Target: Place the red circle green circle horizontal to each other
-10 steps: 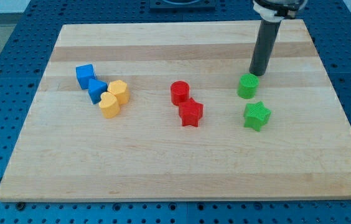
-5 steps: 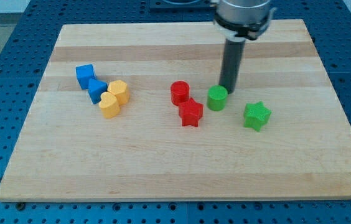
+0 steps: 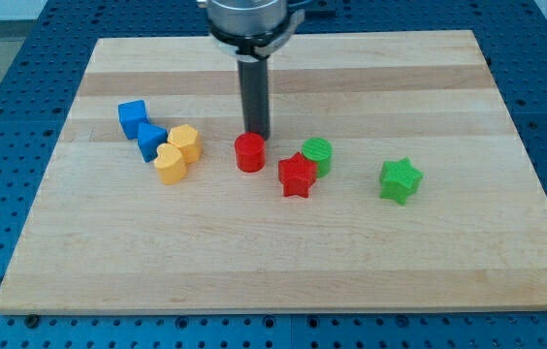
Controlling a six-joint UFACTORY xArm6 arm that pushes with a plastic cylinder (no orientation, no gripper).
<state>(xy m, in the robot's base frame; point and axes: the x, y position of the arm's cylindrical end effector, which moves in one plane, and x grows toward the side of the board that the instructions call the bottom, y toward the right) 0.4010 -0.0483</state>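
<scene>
Tip (image 3: 257,136) of my end effector, a bare rod with no jaws to open or close, sits touching the upper right of the red circle (image 3: 249,153). Right of that circle, past the red star (image 3: 297,175), the green circle (image 3: 317,155) sits touching the star, at about the same height. To my eye they look nearly level, the red circle lying below-left of my tip on the tabletop (image 3: 448,271).
</scene>
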